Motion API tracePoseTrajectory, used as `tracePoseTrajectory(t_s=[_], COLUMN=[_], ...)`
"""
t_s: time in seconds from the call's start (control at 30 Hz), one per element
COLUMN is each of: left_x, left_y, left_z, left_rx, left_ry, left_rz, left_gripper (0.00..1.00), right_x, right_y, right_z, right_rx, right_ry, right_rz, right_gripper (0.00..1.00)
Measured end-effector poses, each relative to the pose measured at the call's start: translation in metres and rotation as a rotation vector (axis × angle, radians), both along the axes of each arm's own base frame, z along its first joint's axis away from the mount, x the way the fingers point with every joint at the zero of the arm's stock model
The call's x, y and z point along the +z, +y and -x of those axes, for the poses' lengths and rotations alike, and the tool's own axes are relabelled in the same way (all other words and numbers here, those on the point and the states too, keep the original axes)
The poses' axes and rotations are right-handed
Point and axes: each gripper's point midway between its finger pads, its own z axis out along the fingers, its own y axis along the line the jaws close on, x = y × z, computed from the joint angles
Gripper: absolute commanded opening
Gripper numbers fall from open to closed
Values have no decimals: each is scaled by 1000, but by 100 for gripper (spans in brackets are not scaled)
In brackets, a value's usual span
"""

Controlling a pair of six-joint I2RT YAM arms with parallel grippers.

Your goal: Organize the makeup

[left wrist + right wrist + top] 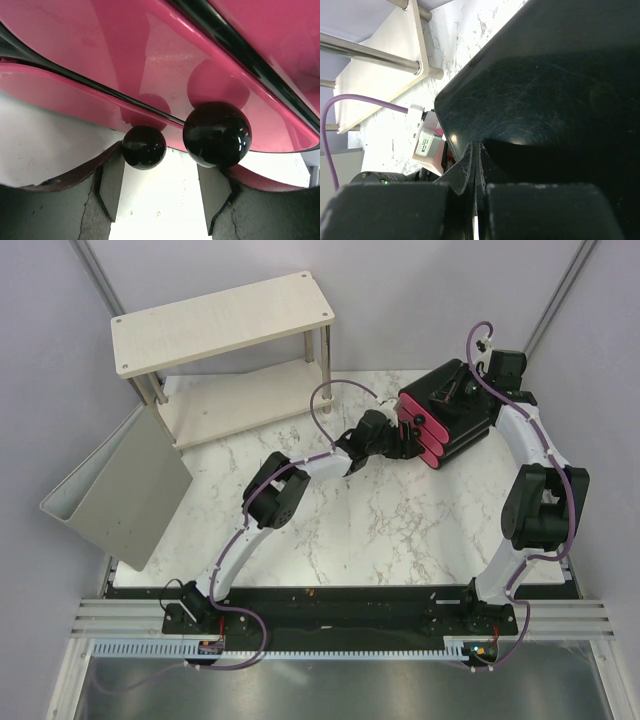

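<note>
**Operator:** How is the left end effector standing, and what is it contacting?

**Technician:** The left end effector (162,167) is standing partly open and grasping nothing, with its fingers (111,187) spread apart. It is facing the pink drawer fronts (65,90) of the black box (462,412). Two round black knobs are showing just ahead of the fingers. The smaller knob (144,146) is sitting above the finger at the left of the wrist view. The larger knob (216,134) is overlapping the tip of the other finger. Whether either knob is touching a finger cannot be told.

**Operator:** And the right end effector?

**Technician:** The right end effector (476,150) is clenched, with its fingers pressing flat together and nothing between them. Its tips are meeting the edge of the box's glossy black panel, on the side by the drawer fronts.

**Operator:** Where is the makeup lying, and which way is its long axis running?

**Technician:** No view is showing the makeup, so its place, heading and long axis cannot be told. The box is sitting at the far right of the table (340,520), with its drawer fronts facing the left arm.
</note>
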Motion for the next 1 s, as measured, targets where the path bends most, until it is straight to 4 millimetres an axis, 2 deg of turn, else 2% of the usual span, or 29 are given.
tracePoseTrajectory(t_s=[0.3,0.47,0.57,0.63,0.7,0.77,0.9,0.97,1.0], left_x=[-2,-8,1,14,32,50,77,81,79], left_y=[1,18,34,45,57,71,107,132,147], left_z=[1,23,38,47,53,56,55,57,59], left_rx=[-9,-35,-62,-84,-107,-118,-83,-64,-52], left_ry=[-30,-41,-66,-108,-167,-233,-306,-302,-287], left_rz=[-11,-72,-117,-149,-191,-256,-380,-431,-455], left_gripper=[66,68,71,72,78,82,83,83,83], right_x=[0,0,0,0,0,0,1,2,2], right_y=[-2,-2,-3,-3,-3,-3,-4,-4,-5], right_z=[0,0,0,0,0,0,0,1,3], right_rx=[-4,-5,-4,-5,-5,-6,-8,-10,-13], right_ry=[0,0,0,0,0,0,3,10,18], right_rz=[0,0,-1,-1,-1,0,1,6,10], right_gripper=[0,0,0,0,0,0,1,7,16])
